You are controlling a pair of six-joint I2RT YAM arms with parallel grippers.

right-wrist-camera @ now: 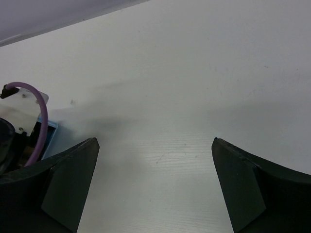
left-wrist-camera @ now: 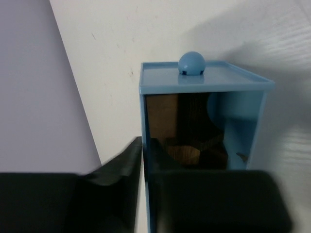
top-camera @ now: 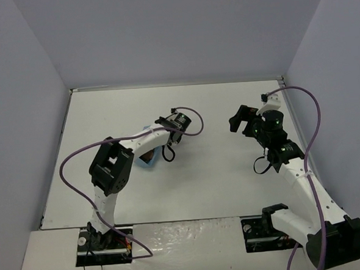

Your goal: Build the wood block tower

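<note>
Table [top-camera: 189, 189] is walled in by walls [top-camera: 32, 119] on the left, far and right sides. You have the most open surface through the middle and the far half.

Left arm [top-camera: 112, 170] is folded with its elbow left of centre and its forearm reaching toward the middle. Right arm [top-camera: 292, 165] runs up the right side, with its wrist close to the right table edge (little room there, plenty to its left).

Blue box [top-camera: 146, 161] sits left of centre, under the left arm's wrist and well apart from every wall.

Left gripper [left-wrist-camera: 144, 145]: fingers are together, pinching the thin left front wall of the box. The blue edge runs down between the two black fingers.

Right gripper [right-wrist-camera: 155, 141]: fingers are spread wide over bare table, holding nothing.

Views differ:
- The overhead view gives you only a brown patch in the box mouth.
- The left wrist view looks straight into the open face. The wood blocks [left-wrist-camera: 163, 114] are inside, a tan one at upper left, dark ones behind and a round-grained piece lower down (too shadowed to count).
- The left wrist view alone shows the round knob [left-wrist-camera: 191, 63] on the box's top panel.
- The right wrist view catches just a corner of the box at its left edge, plus the left arm's purple cable [right-wrist-camera: 41, 104].
</note>
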